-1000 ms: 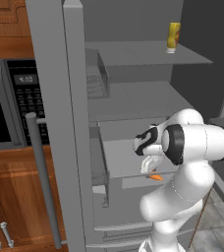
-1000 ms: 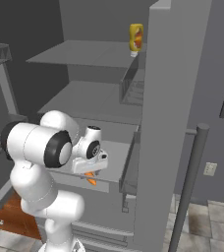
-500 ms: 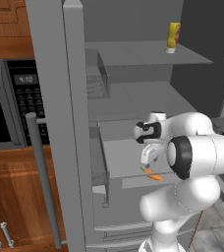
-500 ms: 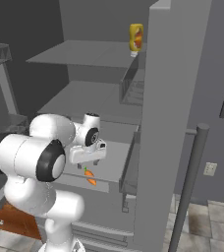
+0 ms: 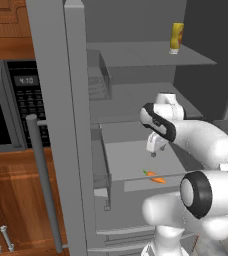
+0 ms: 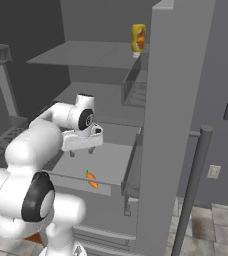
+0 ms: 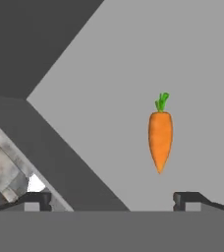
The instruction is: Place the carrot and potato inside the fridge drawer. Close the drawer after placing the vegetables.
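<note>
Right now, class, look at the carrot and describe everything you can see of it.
The carrot is small, bright orange and smoothly tapered to a point, with a short green leafy top. It lies flat on the pale grey floor of the open fridge drawer, near the drawer's front edge. Nothing else touches it. The fingers stand apart above it, holding nothing.

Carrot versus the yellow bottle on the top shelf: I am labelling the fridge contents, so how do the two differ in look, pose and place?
The carrot is orange, tapered, with a green top; the yellow bottle is blunt, with a red patch in the right base view. The carrot lies flat; the bottle stands upright. The carrot rests in the pulled-out fridge drawer; the bottle stands on the top shelf. Neither is held.
</note>
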